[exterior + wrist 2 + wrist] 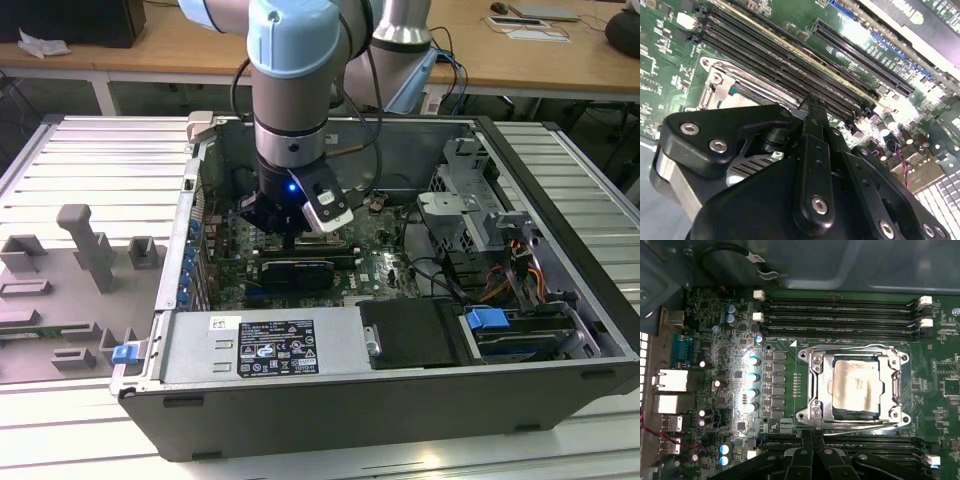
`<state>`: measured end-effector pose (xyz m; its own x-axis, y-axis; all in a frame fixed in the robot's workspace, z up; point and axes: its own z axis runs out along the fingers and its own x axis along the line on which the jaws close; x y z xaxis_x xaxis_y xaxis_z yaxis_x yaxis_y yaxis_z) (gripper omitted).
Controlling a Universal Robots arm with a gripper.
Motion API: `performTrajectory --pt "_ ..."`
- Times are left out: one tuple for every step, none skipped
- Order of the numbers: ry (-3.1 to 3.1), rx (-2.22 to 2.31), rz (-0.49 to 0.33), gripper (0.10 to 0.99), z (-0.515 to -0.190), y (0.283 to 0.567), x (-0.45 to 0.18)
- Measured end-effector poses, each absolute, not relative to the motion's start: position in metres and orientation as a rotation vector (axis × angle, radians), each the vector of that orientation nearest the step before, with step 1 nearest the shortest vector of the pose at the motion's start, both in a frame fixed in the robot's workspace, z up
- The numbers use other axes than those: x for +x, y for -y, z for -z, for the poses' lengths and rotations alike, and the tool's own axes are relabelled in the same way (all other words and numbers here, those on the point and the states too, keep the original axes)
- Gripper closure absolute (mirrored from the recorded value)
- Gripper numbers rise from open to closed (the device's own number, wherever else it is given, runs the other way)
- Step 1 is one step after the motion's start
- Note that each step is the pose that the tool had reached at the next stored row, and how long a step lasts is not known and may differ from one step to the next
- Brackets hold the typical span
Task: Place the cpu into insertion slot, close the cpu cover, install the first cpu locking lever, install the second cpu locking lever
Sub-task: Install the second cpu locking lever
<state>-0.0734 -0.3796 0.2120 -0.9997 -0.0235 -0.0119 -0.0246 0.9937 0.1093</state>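
The cpu (856,385), a pale silvery square, lies seated in the insertion slot (900,416) in the first wrist view. The cpu cover (817,390) is folded down flat around it, and the chip shows through its window. Thin metal lever rods (860,426) run along two opposite sides of the frame. My gripper (813,436) is shut with nothing between its black fingers. Its tips hover just beside the socket's edge, over the nearby memory slots. In the second wrist view the gripper (812,102) points down next to a corner of the slot (722,87). The exterior view shows the gripper (297,240) low inside the open computer case.
Long black memory slots (840,310) flank the socket on two sides. A long black card (295,272) lies across the board near the gripper. The case walls (190,200), the power supply (270,345) and the drive cage (470,205) hem the arm in. A grey fixture (85,250) stands at the exterior view's left.
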Motion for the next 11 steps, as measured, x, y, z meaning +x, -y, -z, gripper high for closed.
performTrajectory --pt "-3.125 -0.040 -0.178 0.980 -0.2105 0.3800 -0.0760" --pt "-3.125 -0.044 -0.188 0.980 -0.2086 0.3801 -0.0770" --pt "-3.124 -0.047 -0.193 0.980 -0.2076 0.3801 -0.0771" --pt "-3.124 -0.048 -0.197 0.980 -0.2065 0.3801 -0.0773" --pt "-3.124 -0.052 -0.202 0.980 -0.2043 0.3801 -0.0773" --pt "-3.124 -0.057 -0.205 0.980 -0.2034 0.3803 -0.0774" --pt "-3.124 -0.060 -0.210 0.980 -0.2029 0.3803 -0.0774" --pt "-3.123 -0.064 -0.218 0.980 -0.2024 0.3802 -0.0773" --pt "-3.122 -0.068 -0.228 0.980 -0.2017 0.3798 -0.0773" --pt "-3.121 -0.071 -0.235 0.980 -0.2015 0.3798 -0.0772" --pt "-3.120 -0.076 -0.245 0.980 -0.2012 0.3797 -0.0772"
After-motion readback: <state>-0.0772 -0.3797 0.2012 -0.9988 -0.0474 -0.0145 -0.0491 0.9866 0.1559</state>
